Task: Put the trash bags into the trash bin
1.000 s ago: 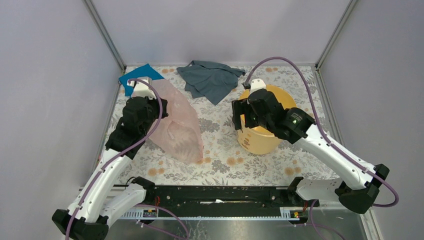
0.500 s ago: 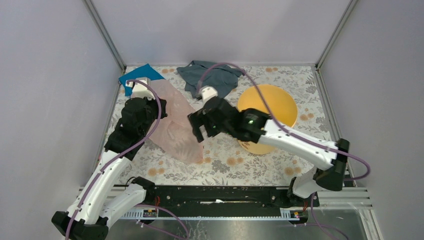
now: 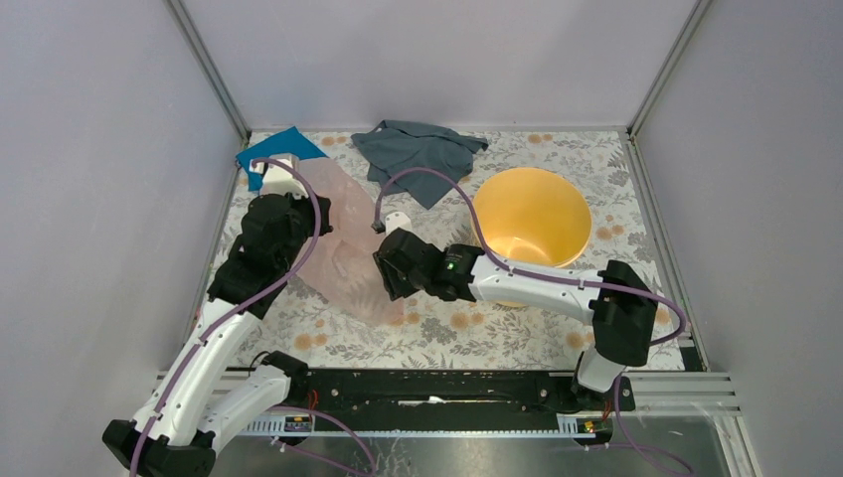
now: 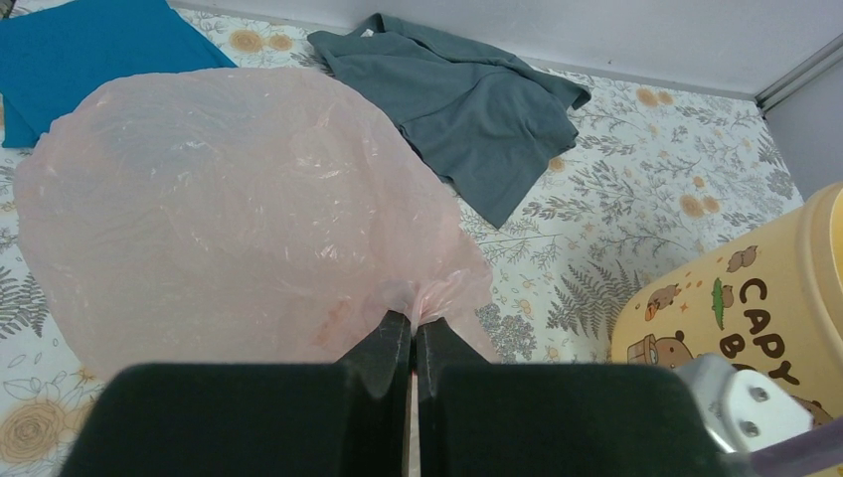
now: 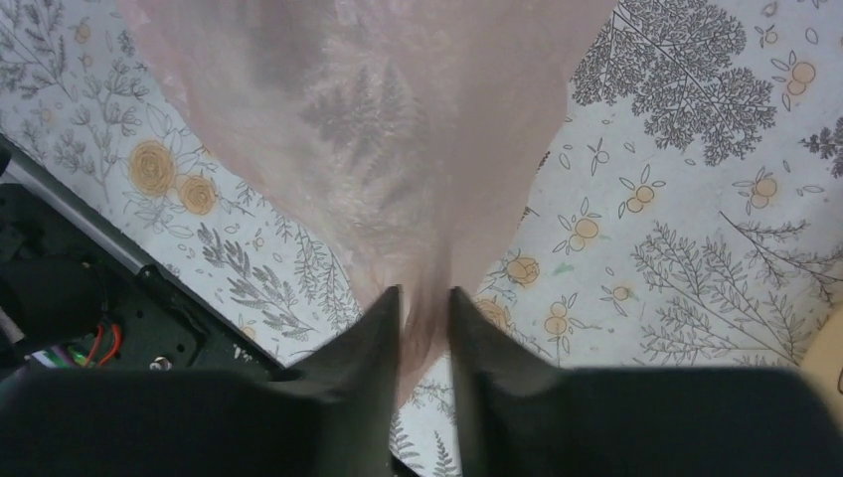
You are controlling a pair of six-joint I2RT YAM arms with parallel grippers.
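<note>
The trash bag (image 3: 348, 243), a thin wrinkly pale pink film, hangs over the flowered table left of centre. My left gripper (image 4: 413, 323) is shut on a bunched edge of the bag (image 4: 229, 199), which bulges out in front of the fingers. My right gripper (image 5: 424, 296) reaches across to the bag's near corner (image 5: 398, 129). Its jaws stand a narrow gap apart, with a hanging tail of film between them. The trash bin (image 3: 585, 227), a round yellow-orange bucket, stands upright at the right with nothing visible inside. Its printed wall (image 4: 756, 308) shows in the left wrist view.
A teal cloth (image 3: 273, 147) lies at the back left, partly under the bag. A crumpled grey cloth (image 3: 418, 157) lies at the back centre. The black rail (image 3: 427, 383) runs along the near table edge, just below the right gripper. Grey walls enclose the table.
My right arm swung from over the bin leftward and down to the bag's near corner, and its jaws narrowed around the film. The left arm has not moved.
</note>
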